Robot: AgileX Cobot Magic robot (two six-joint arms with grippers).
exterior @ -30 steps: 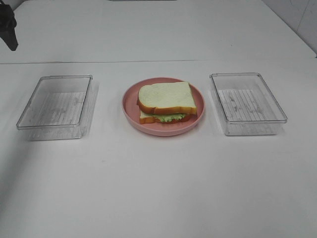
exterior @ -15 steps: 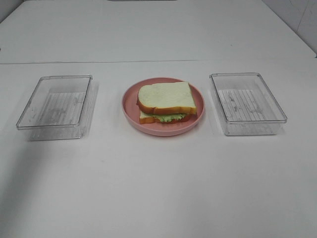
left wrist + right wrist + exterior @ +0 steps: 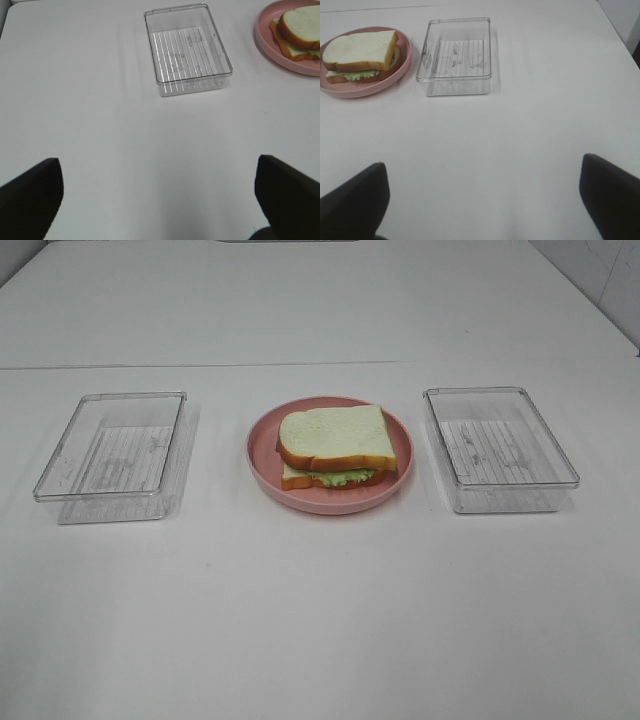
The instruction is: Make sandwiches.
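Observation:
A sandwich (image 3: 335, 443) lies on a pink plate (image 3: 262, 455) in the middle of the white table: two white bread slices with orange-brown crust and green lettuce showing between them. Neither gripper appears in the exterior high view. My left gripper (image 3: 157, 200) hangs open over bare table, well short of the sandwich (image 3: 300, 27) and plate (image 3: 265, 37). The right gripper (image 3: 482, 200) is open too, over bare table, with the sandwich (image 3: 360, 47) and plate (image 3: 365, 91) far off to one side. Nothing sits between either pair of fingers.
One clear plastic tray (image 3: 110, 506) stands left of the plate and another clear tray (image 3: 505, 498) right of it, both holding nothing. The left tray (image 3: 192, 85) shows in the left wrist view, the right tray (image 3: 452, 86) in the right wrist view.
A dark part of the left arm at the top left corner of the exterior high view has left the frame. The sandwich, plate and trays have not moved.

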